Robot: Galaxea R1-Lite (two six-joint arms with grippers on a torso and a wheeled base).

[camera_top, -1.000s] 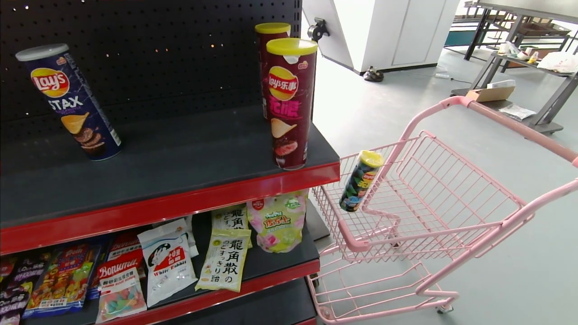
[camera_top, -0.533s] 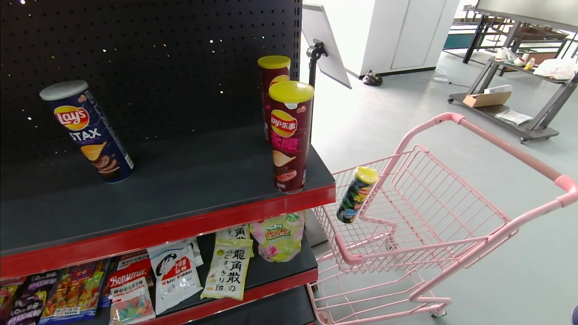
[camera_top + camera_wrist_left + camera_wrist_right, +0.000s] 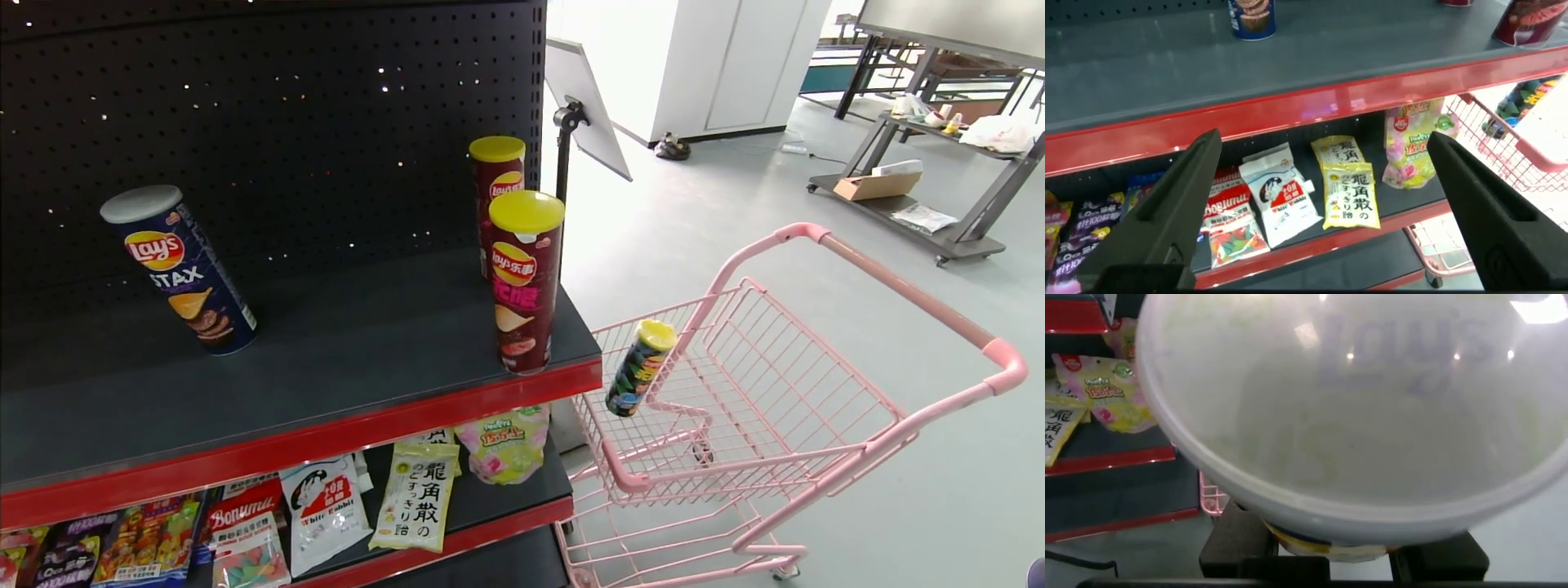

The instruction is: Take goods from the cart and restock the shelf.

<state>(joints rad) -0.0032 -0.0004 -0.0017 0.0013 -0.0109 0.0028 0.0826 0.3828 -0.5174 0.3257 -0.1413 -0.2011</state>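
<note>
The robot appears to be in the carrying step: one can [image 3: 1355, 416] is already out of the cart [image 3: 767, 298] and has not yet been set on the shelf [image 3: 343, 351]. The right gripper [image 3: 1327, 567] has this can in hand. The can's pale translucent lid sits hard against the wrist camera and hides the fingertips, but the body drops down between the dark blocks of the gripper with only floor behind it, so the jaws read as closed on its sides, lid end toward the wrist. The lower tier and a strip of pink wire lie beside it, which puts the load near the shelf's end, by the cart.

The left gripper [image 3: 1323, 143] hangs before the red edge of the shelf with its jaws spread wide and nothing between them, facing the snack bags [image 3: 1347, 192] on the lower tier.

The next move likely calls for raising the held can above the red lip and standing it upright on the dark top board. The roomiest spot is the open stretch between the blue can [image 3: 181, 269] and the two maroon cans [image 3: 523, 282]. The front maroon can stands close to the edge, so a sideways brush could tip it.

A green can [image 3: 639, 369] is left in the cart, leaning yellow lid up against the wire wall nearest the shelf, well apart from both grippers
</note>
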